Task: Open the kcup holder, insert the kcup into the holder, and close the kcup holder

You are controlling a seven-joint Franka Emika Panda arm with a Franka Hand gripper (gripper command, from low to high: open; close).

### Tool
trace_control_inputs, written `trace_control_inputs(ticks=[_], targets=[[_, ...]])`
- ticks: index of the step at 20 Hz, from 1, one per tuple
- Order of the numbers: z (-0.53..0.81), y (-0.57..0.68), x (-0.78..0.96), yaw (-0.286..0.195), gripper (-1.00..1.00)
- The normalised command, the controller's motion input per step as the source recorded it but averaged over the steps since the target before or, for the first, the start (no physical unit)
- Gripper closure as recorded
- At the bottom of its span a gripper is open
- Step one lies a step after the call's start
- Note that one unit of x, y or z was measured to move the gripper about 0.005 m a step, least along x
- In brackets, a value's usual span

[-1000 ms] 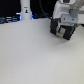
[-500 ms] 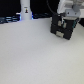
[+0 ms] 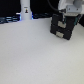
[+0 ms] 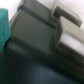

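The kcup holder [image 3: 62, 27] is a black boxy unit with two stacked front panels, standing at the back of the white table toward the exterior view's right. My gripper [image 3: 68, 15] hangs right at its top, and the white arm covers the unit's upper edge. The picture is too blurred to show how the jaws stand. In the wrist view, dark flat surfaces of the kcup holder [image 4: 35, 45] fill the frame, with two pale pieces sticking out against them. The kcup is out of view.
A tall white bottle-shaped object [image 3: 25, 10] stands at the back on the exterior view's left. The white table [image 3: 35, 55] stretches in front of the holder. A teal patch [image 4: 4, 27] shows at the wrist view's edge.
The arm has shifted slightly toward the exterior view's right and now sits a little higher above the holder's top. The holder itself looks unmoved.
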Motion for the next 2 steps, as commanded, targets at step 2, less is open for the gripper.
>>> trace_control_inputs(ticks=[2], targets=[[0.00,0.00,0.00,0.000,-1.00]])
